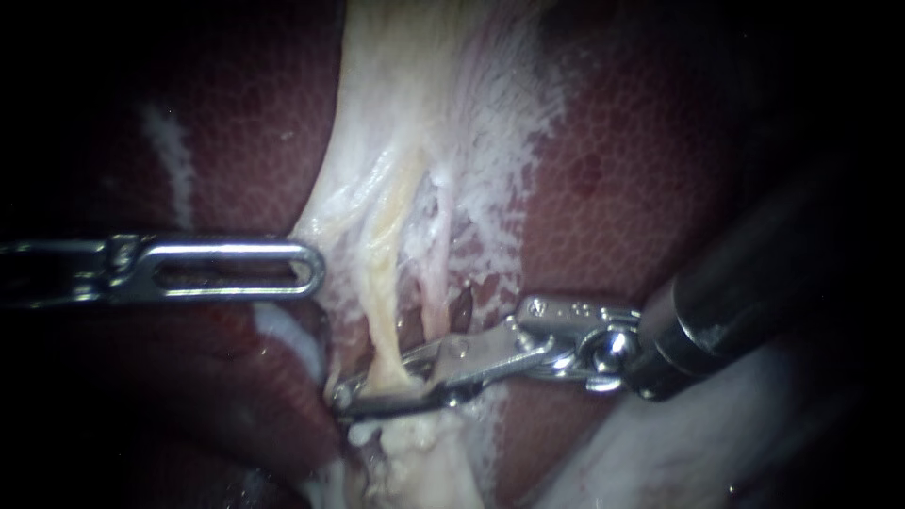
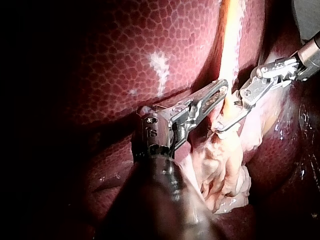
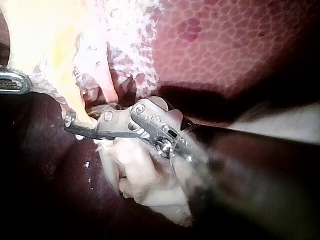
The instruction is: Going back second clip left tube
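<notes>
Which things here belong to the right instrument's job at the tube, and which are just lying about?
In the job:
- right instrument, straddling the tube
- tube, yellowish, running down through the pale tissue

Just there:
- left instrument, tip at the edge of the pale tissue
- liver

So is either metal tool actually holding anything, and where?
Nothing clearly. The yellowish tube lies between the right instrument's open jaws; the left instrument's hold cannot be told.

By the tube (image 2: 231, 45) sits left instrument (image 2: 219, 90); right instrument (image 2: 225, 117) straddles it
</notes>
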Tool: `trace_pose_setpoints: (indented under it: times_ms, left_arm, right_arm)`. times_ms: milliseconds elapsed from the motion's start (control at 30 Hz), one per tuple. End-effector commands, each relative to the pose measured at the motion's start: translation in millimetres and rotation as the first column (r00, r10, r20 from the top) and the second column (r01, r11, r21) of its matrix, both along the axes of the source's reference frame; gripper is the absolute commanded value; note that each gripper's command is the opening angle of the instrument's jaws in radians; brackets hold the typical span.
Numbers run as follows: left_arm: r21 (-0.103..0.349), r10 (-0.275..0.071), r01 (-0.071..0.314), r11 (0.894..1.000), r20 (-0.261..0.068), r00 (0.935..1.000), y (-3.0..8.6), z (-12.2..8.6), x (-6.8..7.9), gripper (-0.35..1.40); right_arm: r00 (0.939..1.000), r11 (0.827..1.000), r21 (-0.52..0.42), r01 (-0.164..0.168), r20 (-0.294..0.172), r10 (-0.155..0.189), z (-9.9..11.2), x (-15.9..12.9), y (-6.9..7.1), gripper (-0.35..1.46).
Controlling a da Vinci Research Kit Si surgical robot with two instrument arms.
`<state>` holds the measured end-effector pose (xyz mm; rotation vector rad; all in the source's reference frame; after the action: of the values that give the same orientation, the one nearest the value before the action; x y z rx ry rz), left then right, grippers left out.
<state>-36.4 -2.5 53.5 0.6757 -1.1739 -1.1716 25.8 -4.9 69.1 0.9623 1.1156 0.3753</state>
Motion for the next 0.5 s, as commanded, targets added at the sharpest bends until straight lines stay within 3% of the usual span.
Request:
trace_pose_setpoints:
  times_ms: [33, 333, 433, 500]
  left_arm:
    - [0.000, 0.000, 0.000, 1.000, 0.000, 1.0000, 0.0, -0.1, 0.0, -0.35]
    - [0.000, 0.000, 0.000, 1.000, 0.000, 1.0000, 0.0, -0.1, -0.1, -0.35]
    - [0.000, 0.000, 0.000, 1.000, 0.000, 1.0000, 0.0, -0.1, -0.1, -0.35]
    - [0.000, 0.000, 0.000, 1.000, 0.000, 1.0000, 0.0, -0.1, 0.0, -0.35]
  right_arm:
    - [1.0000, 1.000, 0.000, 0.001, -0.001, -0.001, 0.0, 0.0, 0.0, -0.35]
    - [1.0000, 1.000, 0.000, 0.002, -0.001, -0.002, -0.1, 0.0, -0.1, -0.35]
    - [1.0000, 1.000, -0.008, 0.006, -0.008, -0.006, -0.3, 0.0, 0.0, 0.04]
    - [0.9987, 0.996, -0.085, 0.014, -0.048, -0.019, -0.4, 0.0, 0.2, 0.28]
